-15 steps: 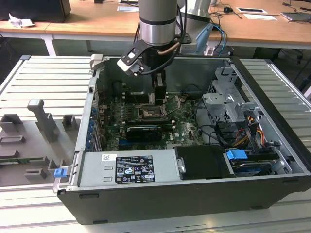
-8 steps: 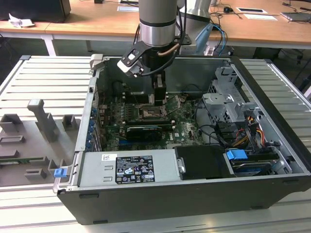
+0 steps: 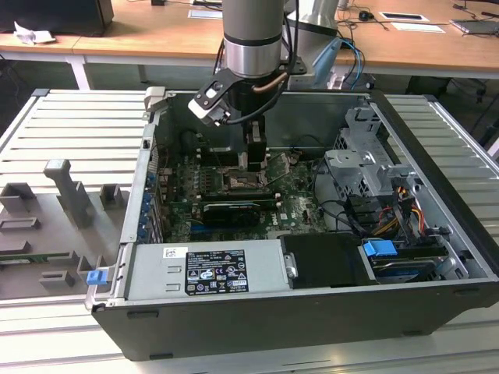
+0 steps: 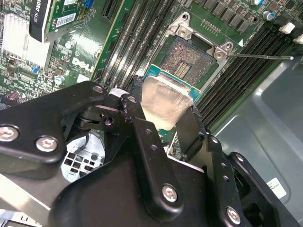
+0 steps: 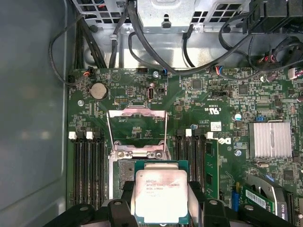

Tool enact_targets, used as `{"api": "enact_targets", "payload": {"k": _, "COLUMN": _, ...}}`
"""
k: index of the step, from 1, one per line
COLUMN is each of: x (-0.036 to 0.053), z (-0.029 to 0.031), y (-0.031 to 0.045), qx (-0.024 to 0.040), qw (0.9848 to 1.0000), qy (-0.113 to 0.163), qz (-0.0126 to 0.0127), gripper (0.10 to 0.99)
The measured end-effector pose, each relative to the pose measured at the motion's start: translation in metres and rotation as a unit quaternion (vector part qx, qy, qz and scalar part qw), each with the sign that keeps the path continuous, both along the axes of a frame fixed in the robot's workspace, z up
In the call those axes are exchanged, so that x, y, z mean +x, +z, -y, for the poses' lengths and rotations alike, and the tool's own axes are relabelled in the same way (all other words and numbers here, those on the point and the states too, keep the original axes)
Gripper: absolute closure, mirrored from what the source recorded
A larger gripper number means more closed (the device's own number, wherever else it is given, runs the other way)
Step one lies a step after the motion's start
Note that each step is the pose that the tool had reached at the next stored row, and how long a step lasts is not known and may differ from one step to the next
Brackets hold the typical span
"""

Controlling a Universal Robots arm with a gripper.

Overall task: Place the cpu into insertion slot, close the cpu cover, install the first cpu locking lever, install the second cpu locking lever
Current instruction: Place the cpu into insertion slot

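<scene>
My gripper [image 5: 161, 202] is shut on the cpu [image 5: 160, 191], a silver-topped square chip on a green carrier, with one black finger on each side. The same grip shows in the second wrist view, where the gripper [image 4: 161, 116] holds the cpu [image 4: 163, 97] just above and partly over the insertion slot [image 4: 187, 59]. The slot's dark grey centre [image 5: 122, 172] shows beside the chip. The cpu cover [image 5: 137, 114] stands swung open behind the slot. A thin locking lever [image 4: 260, 57] sticks out sideways, unlatched. In the exterior view the gripper [image 3: 253, 162] hangs inside the case over the slot [image 3: 236, 182].
The open computer case [image 3: 437, 234] has tall walls around the board. Memory slots [image 5: 87, 165] flank the socket on both sides. A black card [image 3: 230, 210], a grey power supply [image 3: 207, 269], a drive cage [image 3: 366, 164] and loose cables [image 5: 142, 42] crowd the inside.
</scene>
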State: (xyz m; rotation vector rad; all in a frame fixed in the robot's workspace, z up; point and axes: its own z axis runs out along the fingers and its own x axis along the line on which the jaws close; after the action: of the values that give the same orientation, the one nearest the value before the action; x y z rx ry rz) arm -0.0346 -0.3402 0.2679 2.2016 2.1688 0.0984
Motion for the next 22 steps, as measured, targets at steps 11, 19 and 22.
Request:
{"api": "enact_targets", "payload": {"k": 11, "x": 0.0000, "z": 0.0000, "y": -0.0052, "qx": -0.0001, "qw": 1.0000, "qy": 0.000, "qz": 0.0000, "gripper": 0.557}}
{"api": "enact_targets", "payload": {"k": 19, "x": 0.0000, "z": 0.0000, "y": -0.0113, "qx": -0.0004, "qw": 1.0000, "qy": 0.000, "qz": -0.0001, "gripper": 0.557}}
{"api": "enact_targets", "payload": {"k": 22, "x": -0.0002, "z": 0.0000, "y": -0.0170, "qx": -0.0007, "qw": 1.0000, "qy": 0.000, "qz": 0.0000, "gripper": 0.557}}
